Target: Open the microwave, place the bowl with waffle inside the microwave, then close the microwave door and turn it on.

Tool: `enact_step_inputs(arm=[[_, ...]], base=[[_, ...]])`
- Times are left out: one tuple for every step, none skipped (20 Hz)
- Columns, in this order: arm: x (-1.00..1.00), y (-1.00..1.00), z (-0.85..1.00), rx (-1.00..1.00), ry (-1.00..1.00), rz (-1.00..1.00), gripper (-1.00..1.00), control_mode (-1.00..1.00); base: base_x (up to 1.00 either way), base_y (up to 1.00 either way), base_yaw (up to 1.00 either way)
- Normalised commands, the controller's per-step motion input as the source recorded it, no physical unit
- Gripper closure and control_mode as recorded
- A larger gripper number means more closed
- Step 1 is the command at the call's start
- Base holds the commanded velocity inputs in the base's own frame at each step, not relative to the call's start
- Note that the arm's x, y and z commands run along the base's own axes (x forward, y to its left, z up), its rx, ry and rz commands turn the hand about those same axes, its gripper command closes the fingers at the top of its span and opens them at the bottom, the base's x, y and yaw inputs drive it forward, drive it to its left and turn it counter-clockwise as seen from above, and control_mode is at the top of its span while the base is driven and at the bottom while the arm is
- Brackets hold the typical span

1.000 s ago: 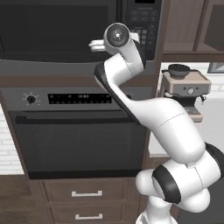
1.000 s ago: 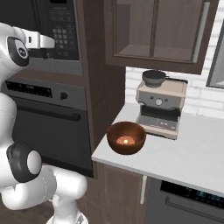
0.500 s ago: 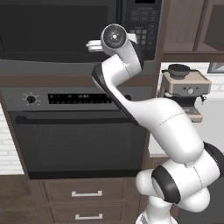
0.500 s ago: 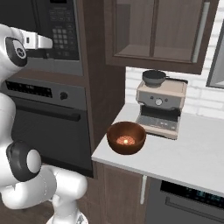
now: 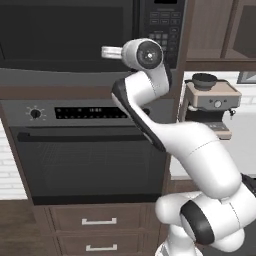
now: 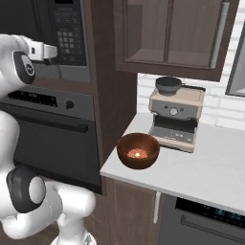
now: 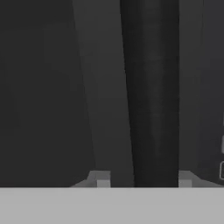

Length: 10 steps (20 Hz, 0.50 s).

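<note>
Above the oven, the microwave is built into the dark cabinet wall, and its door is seen closed flush, with the keypad panel just to its right. Below it the oven is fronted by a long bar handle and a knob at its left. From the lower right of the left base view the white arm is bent upward, and its wrist is held level in front of the lower edge of the microwave, close to the seam between door and keypad. Through the hand view a tall dark vertical bar is seen standing between the two fingertips, with a paler grey strip to one side of it; a fingertip is set on each side of the bar, near it, yet whether the claw is clenched on the bar or merely straddling it cannot be told. On the pale counter to the right of the oven column, well apart from the microwave, the coffee machine is placed against the wall with a small dark cup on top. Just in front of it, near the counter's left edge, the bowl is set upright, and the small orange waffle is seen lying at its bottom
</note>
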Motion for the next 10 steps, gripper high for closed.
enact_step_inputs(arm=[[-0.41, 0.59, 0.00, 0.01, -0.05, 0.21, 1.00, -1.00], [-0.55, 0.64, 0.00, 0.00, 0.00, 0.21, 1.00, -1.00], [-0.72, 0.69, 0.00, 0.00, 0.00, 0.23, 1.00, -1.00], [-0.83, 0.66, 0.00, -0.02, 0.01, 0.24, 1.00, -1.00], [-0.97, 0.66, 0.00, -0.09, 0.03, 0.27, 1.00, -1.00], [-1.00, 0.70, 0.00, -0.13, 0.03, 0.29, 1.00, -1.00], [-1.00, 0.70, 0.00, -0.16, 0.03, 0.29, 1.00, -1.00], [-1.00, 0.71, 0.00, -0.17, 0.01, 0.29, 1.00, -1.00], [-1.00, 0.68, 0.00, -0.16, 0.00, 0.28, 1.00, -1.00], [-1.00, 0.70, 0.00, -0.16, 0.00, 0.27, 1.00, -1.00]], base=[[0.00, 0.00, 0.00], [0.00, 0.00, 0.00], [0.00, 0.00, 0.00], [0.00, 0.00, 0.00], [0.00, 0.00, 0.00], [0.00, 0.00, 0.00], [0.00, 0.00, 0.00], [0.00, 0.00, 0.00], [0.00, 0.00, 0.00], [0.00, 0.00, 0.00]])
